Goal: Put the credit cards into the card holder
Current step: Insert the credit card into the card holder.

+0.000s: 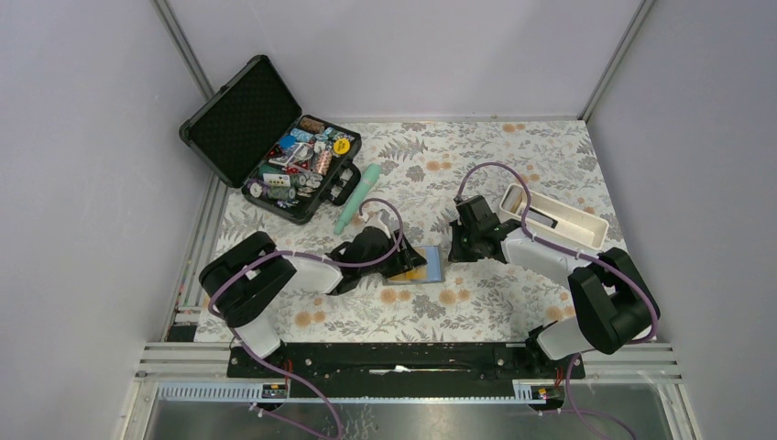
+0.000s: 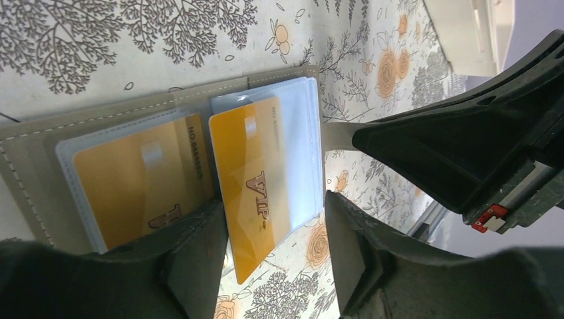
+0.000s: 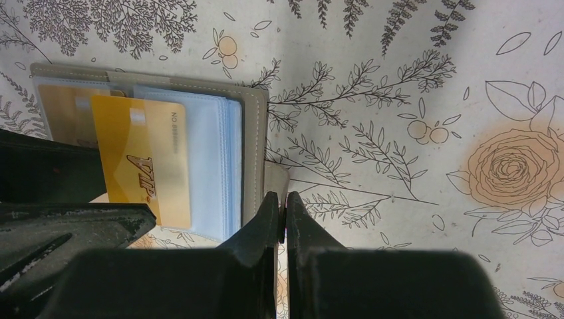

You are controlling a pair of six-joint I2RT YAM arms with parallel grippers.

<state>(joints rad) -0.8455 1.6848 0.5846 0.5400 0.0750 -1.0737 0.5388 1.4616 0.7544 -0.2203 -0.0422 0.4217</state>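
The grey-brown card holder lies open on the floral cloth between both arms, its clear sleeves showing. One orange-yellow credit card sits inside a left sleeve. A second gold card marked VIP is partly in a sleeve, with its lower corner sticking out over the cloth. My left gripper is open and straddles that corner; the card lies near the left finger. My right gripper is shut on the grey tab at the holder's right edge. The VIP card also shows in the right wrist view.
An open black hard case full of small items stands at the back left. A mint-green tube lies beside it. A white oblong tray sits at the right, behind my right arm.
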